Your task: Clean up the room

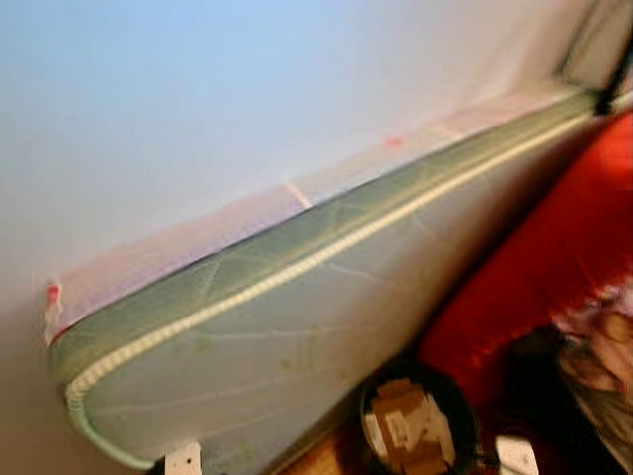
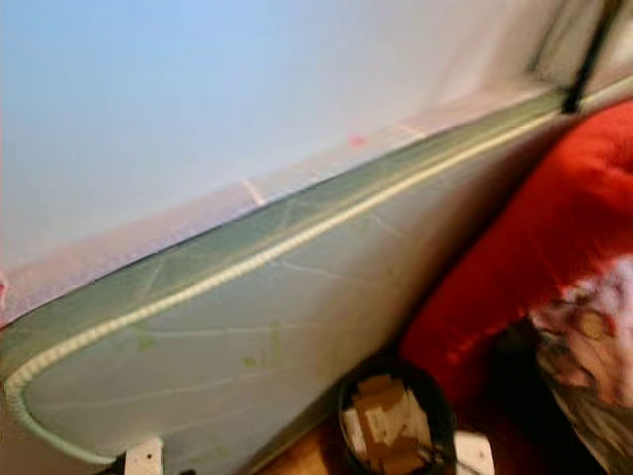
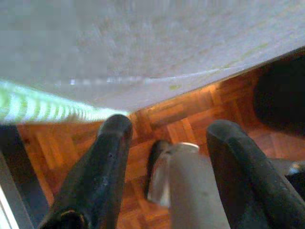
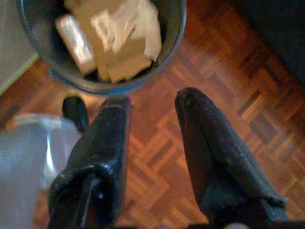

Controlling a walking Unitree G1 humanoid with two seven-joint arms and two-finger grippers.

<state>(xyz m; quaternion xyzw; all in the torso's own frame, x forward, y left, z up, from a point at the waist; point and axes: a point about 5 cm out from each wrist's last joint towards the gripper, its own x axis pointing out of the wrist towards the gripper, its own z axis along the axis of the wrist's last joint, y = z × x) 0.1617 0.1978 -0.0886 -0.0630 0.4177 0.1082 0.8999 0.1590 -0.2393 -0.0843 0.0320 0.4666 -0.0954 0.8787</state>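
Pale wall (image 1: 198, 89) fills the upper part of the blurred head views, and a green-edged mattress (image 1: 297, 327) leans on its side against it, running from about 8 o'clock up to 2 o'clock. A cream piped seam follows its edge, and small red marks dot the pale strip along the top; no writing on them can be read. At 3 o'clock sits something red and soft (image 1: 554, 257), with a patterned cloth (image 1: 598, 346) below it. At 6 o'clock a dark bin (image 1: 420, 426) stands on the parquet floor (image 4: 157, 143), just beside the mattress and holding crumpled brown and white paper (image 4: 114, 38); no labels are legible.

Over the floor near the mattress's lower edge, the left gripper (image 3: 167, 138) has its fingers spread and holds nothing. Beside the bin's rim, the right gripper (image 4: 152, 102) is likewise spread and empty.
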